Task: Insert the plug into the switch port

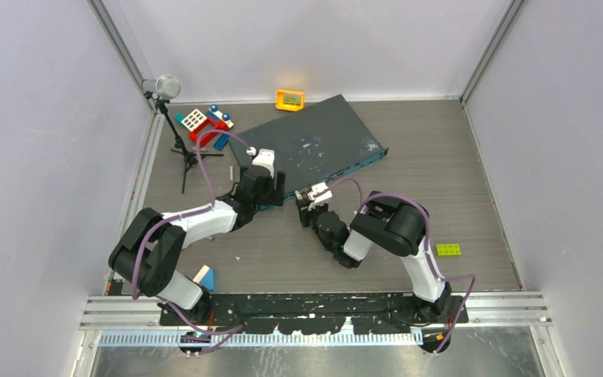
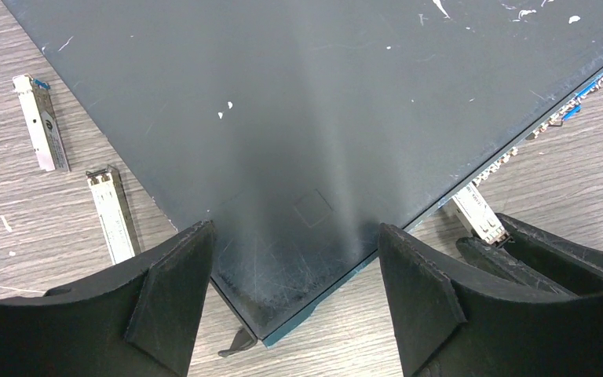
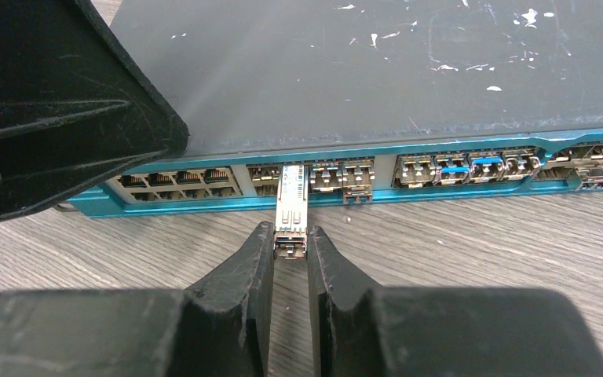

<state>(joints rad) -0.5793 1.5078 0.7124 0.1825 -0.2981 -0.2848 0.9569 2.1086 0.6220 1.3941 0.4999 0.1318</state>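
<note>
Right wrist view, near to far: the right claw (image 3: 290, 243) pinches the tail of the plug (image 3: 291, 208) between narrow jaws, low over the tabletop (image 3: 479, 251). The plug's silver body runs straight ahead from the fingertips, its long axis in line with the fingers and square to the teal face (image 3: 440, 144) of the switch (image 3: 361, 71). Its nose points away from the claw and meets the port (image 3: 290, 166) in the row of sockets; how deep it sits cannot be told. The port opens back toward the claw, so the move ahead looks like a straight push along the plug's own axis, with little room for sideways drift. The right arm is the nearer one to the port. In the left wrist view, the left claw (image 2: 294, 243) stands wide astride the switch's near corner, one finger to each side. Whether its pads press the casing is unclear, though it seems placed to brace the box against that push. Two spare modules (image 2: 112, 214) lie on the tabletop just beside the switch's side edge. From the top camera, the switch lies askew, its teal face turned toward the right arm.
</note>
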